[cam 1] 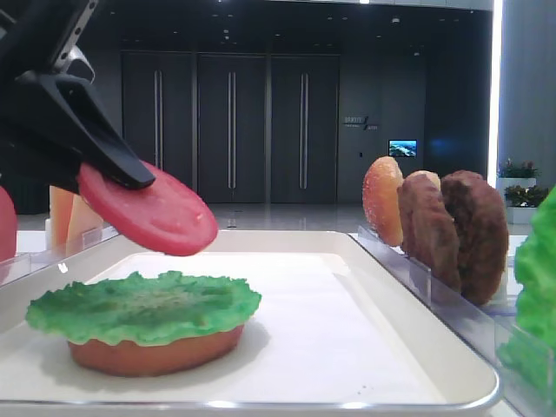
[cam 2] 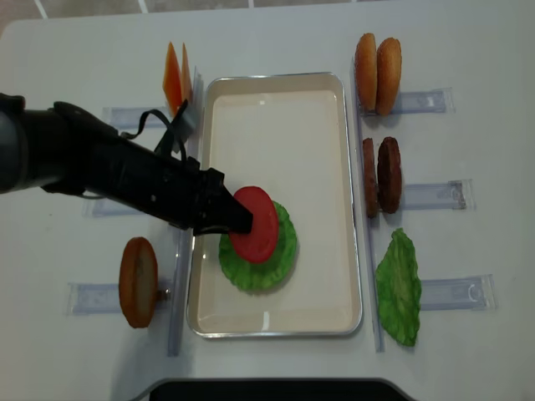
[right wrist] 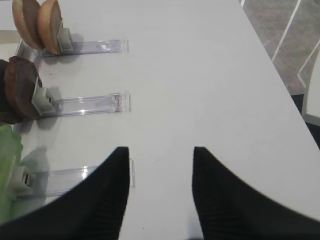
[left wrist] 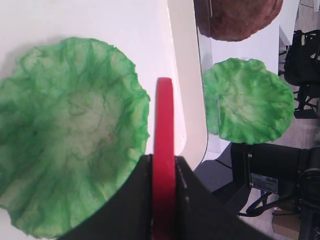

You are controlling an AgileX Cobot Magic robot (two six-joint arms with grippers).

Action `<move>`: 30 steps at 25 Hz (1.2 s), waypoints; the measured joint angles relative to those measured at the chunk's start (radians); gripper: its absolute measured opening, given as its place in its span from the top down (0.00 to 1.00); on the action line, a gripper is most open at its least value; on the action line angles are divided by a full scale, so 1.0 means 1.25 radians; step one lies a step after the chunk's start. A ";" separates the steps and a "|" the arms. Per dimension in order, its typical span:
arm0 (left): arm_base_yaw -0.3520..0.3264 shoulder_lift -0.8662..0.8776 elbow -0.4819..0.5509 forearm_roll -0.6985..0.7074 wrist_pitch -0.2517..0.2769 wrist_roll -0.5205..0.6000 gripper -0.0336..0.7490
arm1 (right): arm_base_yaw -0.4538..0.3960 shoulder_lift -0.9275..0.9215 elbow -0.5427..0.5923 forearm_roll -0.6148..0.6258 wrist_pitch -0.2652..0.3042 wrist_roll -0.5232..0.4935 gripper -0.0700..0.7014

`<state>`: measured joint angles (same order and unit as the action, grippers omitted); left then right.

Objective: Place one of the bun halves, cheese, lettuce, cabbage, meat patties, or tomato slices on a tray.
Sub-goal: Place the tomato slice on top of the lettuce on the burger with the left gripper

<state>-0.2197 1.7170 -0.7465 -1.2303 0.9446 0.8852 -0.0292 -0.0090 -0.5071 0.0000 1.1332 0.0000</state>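
Observation:
My left gripper (cam 2: pixel 238 219) is shut on a red tomato slice (cam 2: pixel 255 224), held tilted just above the lettuce (cam 2: pixel 261 255). That lettuce lies on a bun half (cam 1: pixel 156 352) in the white tray (cam 2: pixel 276 78). In the left wrist view the tomato slice (left wrist: pixel 164 125) shows edge-on between the black fingers, over the right edge of the lettuce (left wrist: pixel 70 130). My right gripper (right wrist: pixel 161 152) is open over bare table, with nothing between its fingers. It does not show in the overhead view.
Clear holders flank the tray. On the right are two bun halves (cam 2: pixel 376 73), meat patties (cam 2: pixel 380 175) and a second lettuce leaf (cam 2: pixel 399 288). On the left are cheese slices (cam 2: pixel 174 79) and a reddish-brown disc (cam 2: pixel 138 281).

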 joint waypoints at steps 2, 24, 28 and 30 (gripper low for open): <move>0.000 0.002 0.000 -0.006 0.000 0.005 0.88 | 0.000 0.000 0.000 0.000 0.000 0.000 0.53; 0.000 0.041 0.000 -0.020 0.012 0.017 0.88 | 0.000 0.000 0.000 0.000 0.000 0.000 0.53; 0.000 0.041 0.000 0.007 0.012 -0.006 0.82 | 0.000 0.000 0.000 0.000 0.000 0.000 0.53; 0.000 0.041 0.000 0.012 0.012 -0.012 0.76 | 0.000 0.000 0.000 0.000 0.000 0.000 0.53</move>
<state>-0.2197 1.7678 -0.7465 -1.2157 0.9590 0.8707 -0.0292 -0.0090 -0.5071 0.0000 1.1332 0.0000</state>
